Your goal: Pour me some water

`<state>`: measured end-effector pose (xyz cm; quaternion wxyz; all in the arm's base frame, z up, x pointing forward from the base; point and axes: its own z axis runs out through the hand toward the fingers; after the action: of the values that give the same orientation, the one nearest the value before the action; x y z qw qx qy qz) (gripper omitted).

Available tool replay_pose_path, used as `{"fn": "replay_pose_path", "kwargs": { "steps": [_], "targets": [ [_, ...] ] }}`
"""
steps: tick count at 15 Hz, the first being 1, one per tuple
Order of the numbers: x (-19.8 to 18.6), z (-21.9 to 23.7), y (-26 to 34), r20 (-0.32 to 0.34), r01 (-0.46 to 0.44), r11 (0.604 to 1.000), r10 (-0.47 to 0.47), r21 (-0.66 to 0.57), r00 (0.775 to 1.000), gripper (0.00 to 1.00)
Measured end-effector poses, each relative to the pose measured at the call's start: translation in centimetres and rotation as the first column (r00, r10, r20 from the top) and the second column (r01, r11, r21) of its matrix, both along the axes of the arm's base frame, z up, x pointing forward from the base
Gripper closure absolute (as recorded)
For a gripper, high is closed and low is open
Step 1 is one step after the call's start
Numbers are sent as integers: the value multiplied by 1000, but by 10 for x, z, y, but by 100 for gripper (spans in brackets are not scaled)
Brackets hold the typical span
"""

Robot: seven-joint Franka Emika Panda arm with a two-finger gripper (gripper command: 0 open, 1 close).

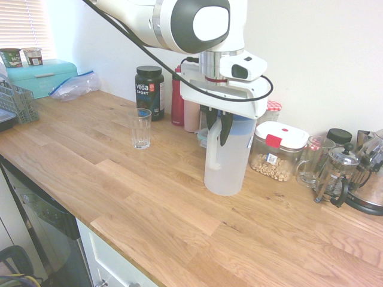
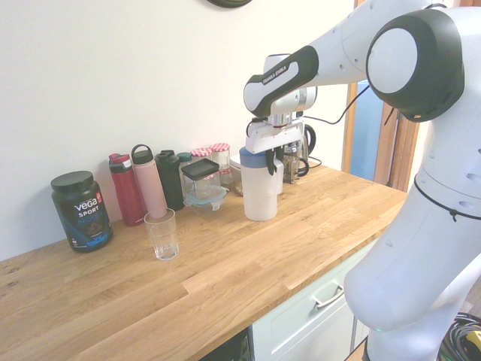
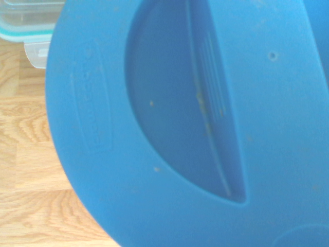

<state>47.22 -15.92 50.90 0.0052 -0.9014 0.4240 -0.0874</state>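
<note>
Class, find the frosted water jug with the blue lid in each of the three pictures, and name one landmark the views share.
First exterior view: jug right of centre, under the gripper.
Second exterior view: jug just right of centre, at the back of the counter.
Wrist view: its blue lid, filling most of the frame.
Shared landmark: the wooden counter.

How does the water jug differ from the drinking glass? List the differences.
The jug is tall, frosted white and capped by a blue lid; the glass is short, clear and open-topped. The gripper is shut on the jug's handle; the glass stands alone, untouched. Both stand upright on the wooden counter.
</note>
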Motion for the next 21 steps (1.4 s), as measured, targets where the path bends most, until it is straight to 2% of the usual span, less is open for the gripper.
{"fn": "replay_pose_path", "kwargs": {
  "steps": [3, 6, 11, 15, 19, 21],
  "targets": [
    [-11, 21, 5, 13, -9, 1000, 9, -2, 1000, 100],
    [-29, 62, 29, 54, -56, 998, 57, -17, 997, 100],
    [-36, 107, 101, 47, -229, 973, 230, -27, 972, 100],
    [-19, 105, 150, -27, -366, 929, 365, -50, 931, 100],
    [-4, 93, 197, -132, -485, 869, 472, -97, 872, 100],
    [-4, 83, 217, -205, -545, 827, 515, -136, 832, 100]
  ]
}}
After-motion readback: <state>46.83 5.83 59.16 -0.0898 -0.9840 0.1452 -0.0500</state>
